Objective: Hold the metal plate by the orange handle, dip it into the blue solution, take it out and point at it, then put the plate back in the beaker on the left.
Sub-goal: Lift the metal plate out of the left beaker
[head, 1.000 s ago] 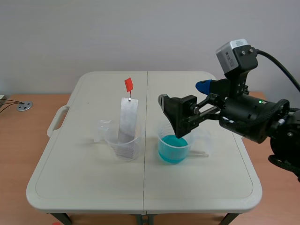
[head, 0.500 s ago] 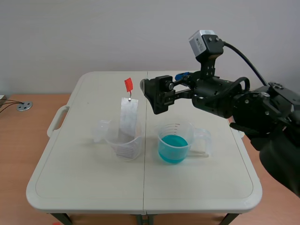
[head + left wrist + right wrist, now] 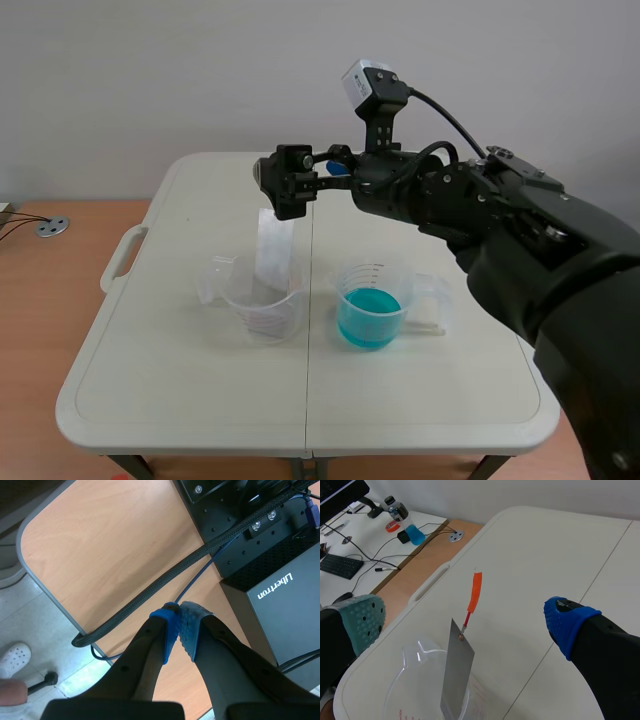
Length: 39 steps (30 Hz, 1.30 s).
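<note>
A thin metal plate [image 3: 272,248] stands tilted in the clear left beaker [image 3: 262,300]. In the right wrist view its orange handle [image 3: 474,596] rises above the plate [image 3: 456,676]. My right gripper [image 3: 285,185] reaches over from the right and hides the handle in the scene view. That gripper [image 3: 465,620] is open, its pads standing wide on either side of the handle and not touching it. A second beaker [image 3: 372,305] holds the blue solution. The left gripper [image 3: 179,626] is shut on nothing, off the table over a wooden desk.
The white folding table [image 3: 180,400] has a carry handle [image 3: 120,255] on its left edge. Under the left gripper lie a black box [image 3: 285,600] and a braided cable [image 3: 165,582]. Beyond the table's left side stands a desk with a keyboard [image 3: 340,566].
The right arm has swung left from over the blue beaker across the table to the plate's handle. Its fingers have stayed open.
</note>
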Available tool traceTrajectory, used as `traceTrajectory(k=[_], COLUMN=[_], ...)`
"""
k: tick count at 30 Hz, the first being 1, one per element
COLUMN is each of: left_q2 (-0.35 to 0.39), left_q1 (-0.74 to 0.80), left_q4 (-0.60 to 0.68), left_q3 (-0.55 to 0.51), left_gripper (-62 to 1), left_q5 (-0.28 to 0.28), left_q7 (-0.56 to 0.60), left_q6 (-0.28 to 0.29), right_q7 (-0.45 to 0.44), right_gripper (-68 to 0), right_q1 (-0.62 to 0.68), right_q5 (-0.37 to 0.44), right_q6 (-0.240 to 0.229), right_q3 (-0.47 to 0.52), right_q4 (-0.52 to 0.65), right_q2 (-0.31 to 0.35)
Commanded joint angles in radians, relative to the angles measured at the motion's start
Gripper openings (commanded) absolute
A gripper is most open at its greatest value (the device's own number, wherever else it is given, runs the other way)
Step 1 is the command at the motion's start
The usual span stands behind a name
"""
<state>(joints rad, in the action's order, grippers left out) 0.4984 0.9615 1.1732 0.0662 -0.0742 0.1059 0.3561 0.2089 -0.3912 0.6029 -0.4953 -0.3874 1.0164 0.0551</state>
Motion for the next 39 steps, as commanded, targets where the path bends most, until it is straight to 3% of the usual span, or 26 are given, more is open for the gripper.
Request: traceTrajectory(k=[1, 16, 26, 34, 39], left_q2=[-0.005, -0.01, -0.019, -0.019, -0.019], left_q1=[0.016, 0.016, 0.016, 0.016, 0.016], left_q4=[0.011, 0.011, 0.011, 0.011, 0.011], left_q3=[0.002, 0.002, 0.002, 0.002, 0.002], left_gripper=[-59.3, -59.3, -59.3, -59.3, -59.3], left_q5=[0.002, 0.012, 0.016, 0.016, 0.016], left_q7=[0.006, 0.006, 0.002, 0.002, 0.002], left_q6=[0.006, 0.006, 0.006, 0.006, 0.006], right_q7=[-0.008, 0.018, 0.011, 0.014, 0.014], right_gripper=[-1.2, -1.2, -1.7, -12.2, -24.5], right_q1=[-0.047, -0.214, -0.22, -0.22, -0.22], right_q5=[0.011, 0.011, 0.011, 0.011, 0.011], right_q6=[-0.015, -0.03, -0.056, -0.056, -0.056], right_q3=[0.003, -0.04, -0.04, -0.039, -0.039], right_q4=[-0.01, -0.293, -0.317, -0.317, -0.317], right_q2=[-0.017, -0.133, -0.146, -0.146, -0.144])
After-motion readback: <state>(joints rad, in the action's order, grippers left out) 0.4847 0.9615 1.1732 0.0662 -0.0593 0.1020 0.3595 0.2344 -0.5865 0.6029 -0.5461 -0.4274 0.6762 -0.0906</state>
